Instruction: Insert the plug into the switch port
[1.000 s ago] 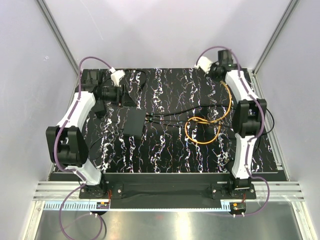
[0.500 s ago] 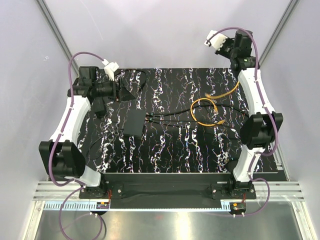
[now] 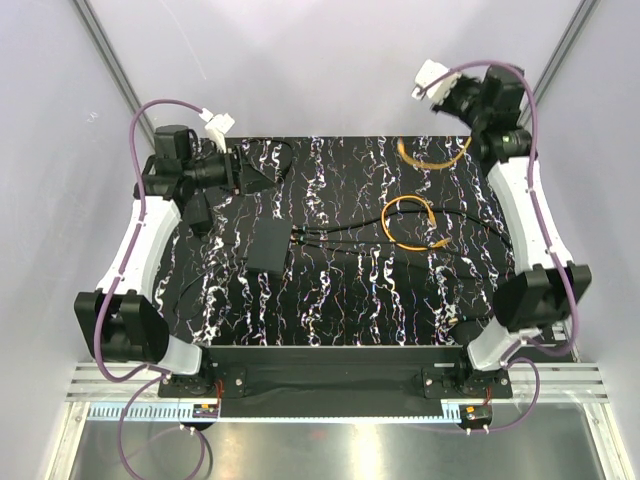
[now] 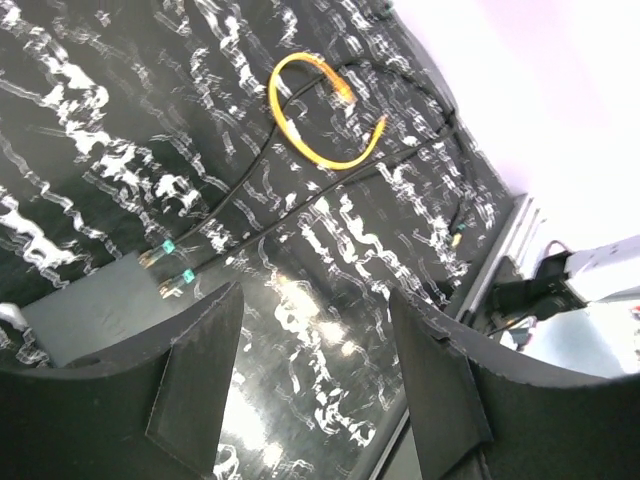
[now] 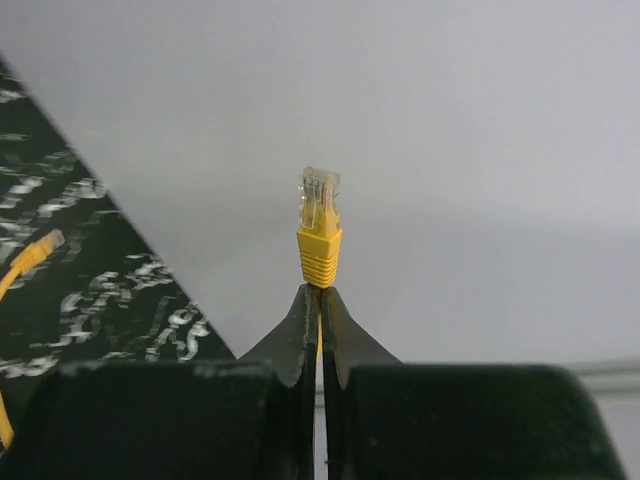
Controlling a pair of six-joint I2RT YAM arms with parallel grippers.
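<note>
Orange cable [image 3: 411, 221]: one loop lies on the marbled black mat [image 3: 340, 290], at about 2 o'clock from the mat's middle. A second arc sits at the mat's far edge and leads up toward my right pincer.
Plug [image 5: 319, 200]: clear tip with a yellow ribbed boot. It stands upright just above my right fingertips [image 5: 300, 320], off the mat and against the pale wall [image 5: 450, 120].
Right pincer [image 5: 320, 295]: clenched on the orange cable directly below the plug's boot. In the top view it hangs at 1 o'clock, beyond the mat's far right corner.
Left pincer [image 4: 315, 300]: released, with its fingers [image 4: 195, 380] wide apart and nothing between them. It is at 10 o'clock, over the mat's far left part.
Switch [image 3: 268, 247]: flat matte-black box lying on the mat at 9 o'clock from its middle, well apart from the plug.
Switch port: I cannot make it out on any edge.
Black cables [image 3: 350, 228]: two thin leads meet the switch's 3 o'clock edge and run toward the orange loop.
</note>
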